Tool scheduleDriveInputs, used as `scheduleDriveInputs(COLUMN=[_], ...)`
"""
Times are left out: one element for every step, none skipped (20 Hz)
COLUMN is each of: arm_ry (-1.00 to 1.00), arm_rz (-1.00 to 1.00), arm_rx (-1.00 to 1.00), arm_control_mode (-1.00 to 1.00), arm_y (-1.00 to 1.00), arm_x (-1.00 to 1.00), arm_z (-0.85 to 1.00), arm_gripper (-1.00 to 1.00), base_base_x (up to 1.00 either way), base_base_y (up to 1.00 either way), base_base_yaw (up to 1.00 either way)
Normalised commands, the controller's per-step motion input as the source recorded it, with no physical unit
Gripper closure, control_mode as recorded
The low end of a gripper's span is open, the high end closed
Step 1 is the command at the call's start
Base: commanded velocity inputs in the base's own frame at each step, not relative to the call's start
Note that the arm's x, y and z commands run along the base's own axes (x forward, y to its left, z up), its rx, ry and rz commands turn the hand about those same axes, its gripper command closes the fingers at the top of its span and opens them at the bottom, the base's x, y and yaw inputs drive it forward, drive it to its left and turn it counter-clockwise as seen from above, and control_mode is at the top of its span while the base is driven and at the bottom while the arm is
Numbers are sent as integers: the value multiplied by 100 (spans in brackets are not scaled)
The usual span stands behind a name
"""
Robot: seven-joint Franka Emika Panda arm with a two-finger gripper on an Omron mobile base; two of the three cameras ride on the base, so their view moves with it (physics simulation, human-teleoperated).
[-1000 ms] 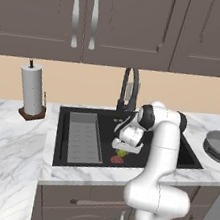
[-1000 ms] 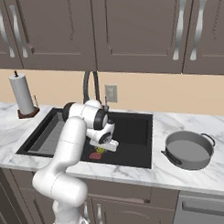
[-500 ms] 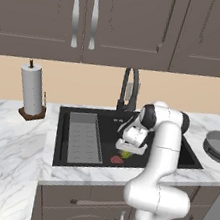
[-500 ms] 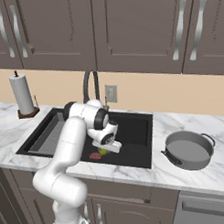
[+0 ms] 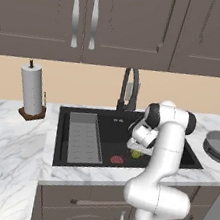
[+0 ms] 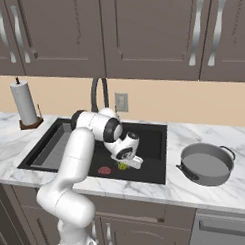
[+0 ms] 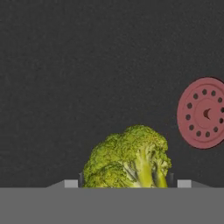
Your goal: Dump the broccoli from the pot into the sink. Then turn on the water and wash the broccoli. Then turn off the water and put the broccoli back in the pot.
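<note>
With the lumpy yellow-green broccoli sitting between the 2 light grey fingertips of the half-open gripper, close squarely on it, clear of the flat red round drain beside.

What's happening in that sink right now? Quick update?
Gripper down in sink, jaws either side of broccoli. Firm grip unconfirmed. Red drain beside it. Pot waits on counter.

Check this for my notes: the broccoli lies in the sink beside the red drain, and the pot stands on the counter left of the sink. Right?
Not quite. The pot stands on the counter right of the sink, as the right base view shows. The broccoli is between the gripper's jaws in the sink beside the red drain.
</note>
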Motion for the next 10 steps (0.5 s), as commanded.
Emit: scheduleDriveInputs(arm_ry=[-3,-4,-4,-5,-7,-7,-8,-8,-8,-8], arm_rz=[-10,-9,-9,-8,-8,-8,-7,-7,-7,-7], arm_rx=[0,0,0,0,0,0,0,0,0,0], arm_control_mode=[-100,-100,-100,-100,-100,-100,-100,-100,-100,-100], arm_y=[-54,-51,-50,-49,-47,-46,-44,-45,-39,-39], arm_x=[0,0,0,0,0,-1,-5,-6,-8,-9], arm_z=[12,14,14,15,20,26,29,36,40,49], arm_gripper=[100,100,100,100,100,100,100,100,100,100], base_base_x=[0,0,0,0,0,0,0,0,0,0], base_base_y=[0,0,0,0,0,0,0,0,0,0], base_base_yaw=[0,0,0,0,0,0,0,0,0,0])
